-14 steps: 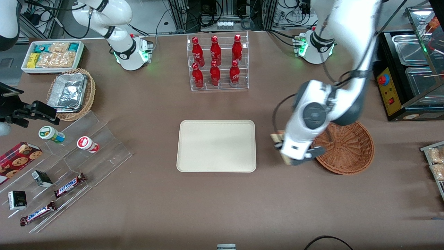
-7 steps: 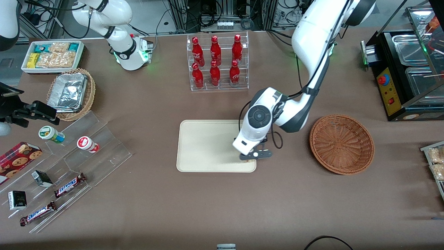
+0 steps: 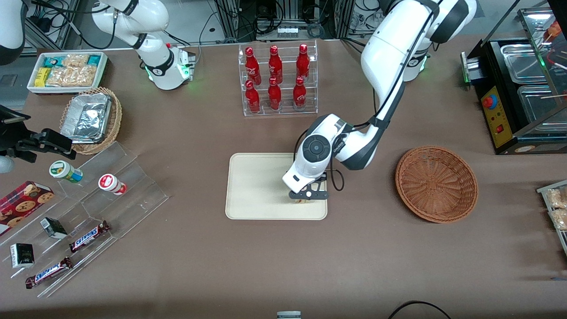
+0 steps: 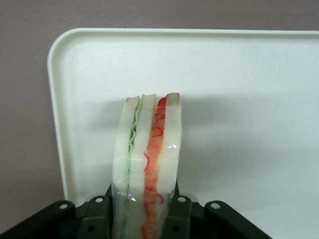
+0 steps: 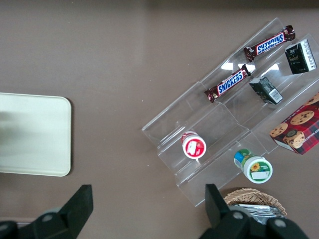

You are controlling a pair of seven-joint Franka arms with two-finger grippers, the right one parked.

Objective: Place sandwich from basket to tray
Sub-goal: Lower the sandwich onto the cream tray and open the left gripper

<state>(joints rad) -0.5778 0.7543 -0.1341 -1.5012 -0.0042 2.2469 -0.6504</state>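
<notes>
My left gripper (image 3: 307, 198) hangs over the cream tray (image 3: 257, 186), near the tray's corner closest to the front camera on the working arm's side. Its jaws are shut on the sandwich (image 4: 147, 164), a pale wedge with green and red filling layers held upright between the fingers (image 4: 180, 214). The sandwich's tip is over the tray (image 4: 239, 89); whether it touches the surface I cannot tell. From the front only a sliver of the sandwich (image 3: 300, 201) peeks out under the hand. The reddish-brown wicker basket (image 3: 436, 184) sits empty toward the working arm's end of the table.
A clear rack of red bottles (image 3: 277, 79) stands farther from the front camera than the tray. A tan basket with a foil container (image 3: 91, 117), a white bin of snacks (image 3: 66, 71) and an acrylic snack stand (image 3: 88, 212) lie toward the parked arm's end.
The left gripper carried the sandwich from beside the basket across to the tray, then shifted a little further in over the tray. The basket is now fully uncovered.
</notes>
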